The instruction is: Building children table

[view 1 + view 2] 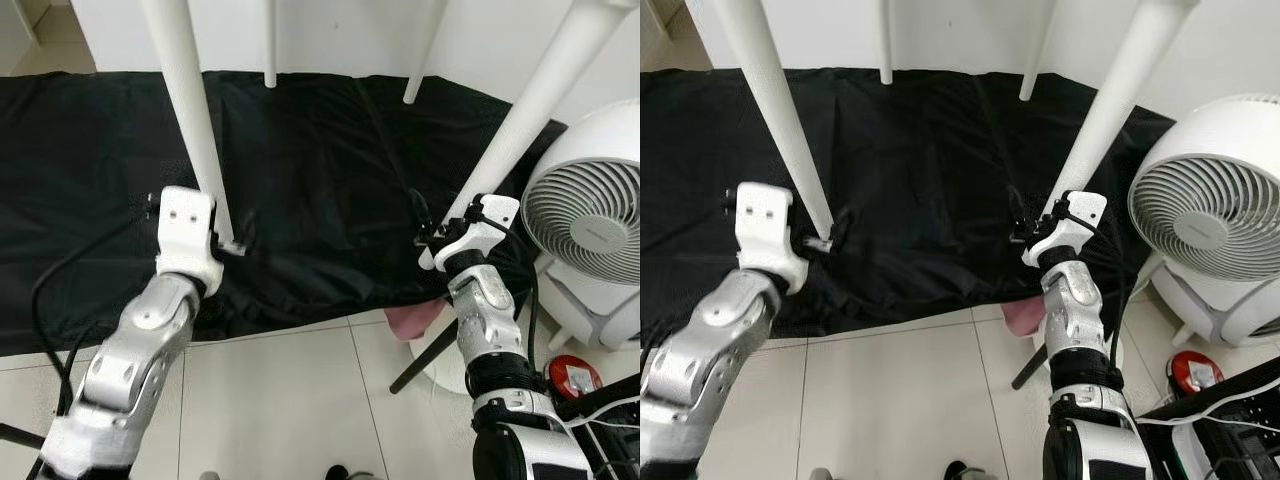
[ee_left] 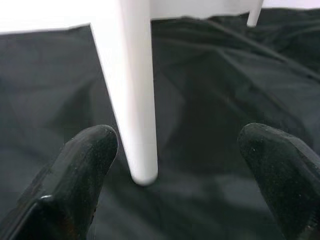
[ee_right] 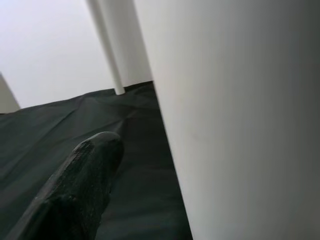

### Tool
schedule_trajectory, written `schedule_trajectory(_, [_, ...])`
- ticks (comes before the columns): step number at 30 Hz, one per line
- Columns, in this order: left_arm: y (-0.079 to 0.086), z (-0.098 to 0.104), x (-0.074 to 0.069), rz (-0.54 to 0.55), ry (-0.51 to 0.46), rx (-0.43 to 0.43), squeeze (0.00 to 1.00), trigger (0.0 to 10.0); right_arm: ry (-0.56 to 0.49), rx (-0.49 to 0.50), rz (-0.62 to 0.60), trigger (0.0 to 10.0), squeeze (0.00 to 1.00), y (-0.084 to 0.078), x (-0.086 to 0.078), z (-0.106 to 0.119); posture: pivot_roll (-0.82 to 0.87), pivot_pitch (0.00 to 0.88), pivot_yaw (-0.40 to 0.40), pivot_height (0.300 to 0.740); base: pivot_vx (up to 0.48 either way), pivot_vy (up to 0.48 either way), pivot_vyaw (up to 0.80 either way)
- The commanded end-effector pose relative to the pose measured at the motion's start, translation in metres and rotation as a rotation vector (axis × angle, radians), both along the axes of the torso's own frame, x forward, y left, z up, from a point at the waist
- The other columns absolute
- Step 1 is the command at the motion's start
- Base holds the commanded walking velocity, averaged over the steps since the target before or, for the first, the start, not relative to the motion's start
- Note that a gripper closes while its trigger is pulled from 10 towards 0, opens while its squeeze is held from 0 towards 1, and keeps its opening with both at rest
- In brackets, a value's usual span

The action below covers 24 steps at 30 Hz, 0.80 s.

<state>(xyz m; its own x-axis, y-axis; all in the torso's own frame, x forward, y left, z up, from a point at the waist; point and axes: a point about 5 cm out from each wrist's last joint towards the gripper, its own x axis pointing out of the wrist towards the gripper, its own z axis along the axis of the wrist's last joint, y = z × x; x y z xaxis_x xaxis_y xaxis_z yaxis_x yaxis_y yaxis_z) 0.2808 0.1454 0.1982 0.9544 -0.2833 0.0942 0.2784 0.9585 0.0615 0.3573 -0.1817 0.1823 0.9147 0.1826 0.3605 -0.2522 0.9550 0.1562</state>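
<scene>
Black cloth (image 1: 330, 200) covers the floor ahead of both grippers, its near hem lying on pale tiles (image 1: 290, 400) just under the robot's wrists. On it stands the white children's table, seen only as four legs rising out of the top of the head views: two near ones at the grippers and two far legs (image 1: 269, 45) well beyond them, by the wall. A white round fan (image 1: 590, 210) sits outside the right arm, with a small red object (image 1: 573, 377) on the floor below it and a pink scrap (image 1: 415, 320) at the cloth's edge near the right forearm.

The left near leg (image 1: 195, 120) comes down to the cloth right at the left gripper (image 2: 177, 150); its fingers (image 2: 82, 165) are spread wide, the leg's rounded foot standing between them, closer to one pad and not pressed by either.

The right near leg (image 1: 1110, 120) slants down to the right gripper (image 1: 1032, 228). In the right wrist view that leg fills the side next to one black finger (image 3: 85, 185), apparently very close; the other finger is hidden, so I cannot tell whether this gripper clasps the leg or stands apart.
</scene>
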Motion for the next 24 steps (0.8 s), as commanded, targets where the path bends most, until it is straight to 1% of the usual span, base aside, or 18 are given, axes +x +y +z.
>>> schedule_trajectory(1, [-0.009, 0.001, -0.008, -0.152, 0.001, -0.019, 0.0, 10.0, 0.011, -0.007, 0.049, 10.0, 0.0, 0.006, -0.002, -0.004, 0.17, 0.142, -0.059, 0.74, 0.0, 0.0, 0.0])
schedule_trajectory(3, [-0.017, -0.005, -0.018, -0.247, 0.023, 0.016, 0.0, 10.0, 0.015, -0.01, 0.044, 10.0, 0.0, 0.005, -0.003, -0.006, 0.17, 0.142, -0.06, 0.74, 0.0, 0.0, 0.0])
schedule_trajectory(4, [-0.017, -0.005, -0.018, -0.247, 0.023, 0.016, 0.0, 10.0, 0.015, -0.01, 0.044, 10.0, 0.0, 0.005, -0.003, -0.006, 0.17, 0.142, -0.06, 0.74, 0.0, 0.0, 0.0])
schedule_trajectory(5, [-0.021, -0.011, -0.024, -0.31, 0.047, 0.033, 0.0, 10.0, 0.017, -0.008, 0.04, 10.0, 0.0, 0.004, -0.003, -0.007, 0.17, 0.142, -0.061, 0.74, 0.0, 0.0, 0.0])
schedule_trajectory(6, [-0.025, -0.016, -0.028, -0.344, 0.052, 0.055, 0.0, 10.0, 0.018, -0.005, 0.027, 10.0, 0.0, 0.002, -0.004, -0.007, 0.17, 0.142, -0.062, 0.74, 0.0, 0.0, 0.0])
schedule_trajectory(7, [-0.025, -0.016, -0.028, -0.344, 0.052, 0.055, 0.0, 10.0, 0.018, -0.005, 0.027, 10.0, 0.0, 0.002, -0.004, -0.007, 0.17, 0.142, -0.062, 0.74, 0.0, 0.0, 0.0])
schedule_trajectory(8, [-0.03, -0.03, -0.034, -0.395, 0.105, 0.063, 0.0, 10.0, 0.028, 0.011, 0.005, 10.0, 0.0, -0.002, -0.004, -0.008, 0.16, 0.145, -0.058, 0.74, 0.0, 0.0, 0.0])
schedule_trajectory(13, [-0.034, -0.039, -0.037, -0.423, 0.118, 0.076, 0.0, 10.0, 0.036, 0.023, -0.004, 10.0, 0.0, -0.005, -0.004, -0.01, 0.15, 0.146, -0.053, 0.74, 0.0, 0.0, 0.0])
schedule_trajectory(14, [-0.035, -0.042, -0.039, -0.438, 0.119, 0.079, 0.0, 10.0, 0.036, 0.033, -0.032, 10.0, 0.0, -0.01, -0.002, -0.008, 0.15, 0.145, -0.053, 0.74, 0.0, 0.0, 0.0])
schedule_trajectory(16, [-0.035, -0.042, -0.039, -0.438, 0.119, 0.079, 0.0, 10.0, 0.036, 0.033, -0.032, 10.0, 0.0, -0.01, -0.002, -0.008, 0.15, 0.145, -0.053, 0.74, 0.0, 0.0, 0.0])
schedule_trajectory(17, [-0.036, -0.045, -0.04, -0.45, 0.12, 0.083, 0.0, 10.0, 0.027, 0.05, -0.064, 10.0, 0.0, -0.017, -0.001, -0.005, 0.15, 0.143, -0.053, 0.74, 0.0, 0.0, 0.0])
schedule_trajectory(18, [-0.036, -0.045, -0.04, -0.45, 0.12, 0.083, 0.0, 10.0, 0.027, 0.05, -0.064, 10.0, 0.0, -0.017, -0.001, -0.005, 0.15, 0.143, -0.053, 0.74, 0.0, 0.0, 0.0])
schedule_trajectory(19, [-0.036, -0.053, -0.041, -0.456, 0.149, 0.078, 0.0, 10.0, 0.022, 0.086, -0.108, 10.0, 0.0, -0.028, 0.0, -0.002, 0.14, 0.139, -0.048, 0.74, 0.0, 0.0, 0.0])
schedule_trajectory(20, [-0.036, -0.061, -0.041, -0.445, 0.175, 0.067, 0.0, 10.0, 0.016, 0.091, -0.128, 10.0, 0.0, -0.033, 0.0, -0.001, 0.14, 0.136, -0.044, 0.74, 0.0, 0.0, 0.0])
schedule_trajectory(21, [-0.037, -0.068, -0.041, -0.437, 0.19, 0.07, 0.0, 10.0, 0.013, 0.075, -0.115, 10.0, 0.0, -0.032, -0.003, -0.002, 0.14, 0.132, -0.045, 0.74, 0.0, 0.0, 0.0])
schedule_trajectory(22, [-0.037, -0.068, -0.041, -0.437, 0.19, 0.07, 0.0, 10.0, 0.013, 0.075, -0.115, 10.0, 0.0, -0.032, -0.003, -0.002, 0.14, 0.132, -0.045, 0.74, 0.0, 0.0, 0.0])
schedule_trajectory(23, [-0.037, -0.077, -0.042, -0.426, 0.193, 0.071, 0.0, 10.0, 0.008, 0.04, -0.077, 10.0, 0.0, -0.023, -0.01, -0.006, 0.13, 0.128, -0.043, 0.74, 0.0, 0.0, 0.0])
schedule_trajectory(24, [-0.037, -0.077, -0.042, -0.426, 0.193, 0.071, 0.0, 10.0, 0.008, 0.04, -0.077, 10.0, 0.0, -0.023, -0.01, -0.006, 0.13, 0.128, -0.043, 0.74, 0.0, 0.0, 0.0])
